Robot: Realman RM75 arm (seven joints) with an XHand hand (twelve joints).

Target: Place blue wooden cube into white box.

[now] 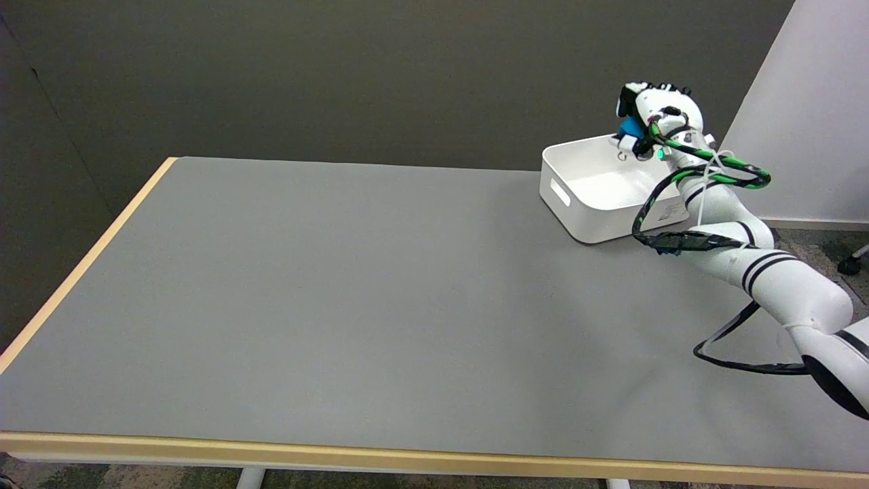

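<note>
while gripping the blue wooden cube, right hand above white box, grey table

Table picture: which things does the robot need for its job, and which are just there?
Needed for the job:
blue cube, held in the right hand
white box, under the hand

Just there:
grey table
chair wheel on the floor at the right
</note>
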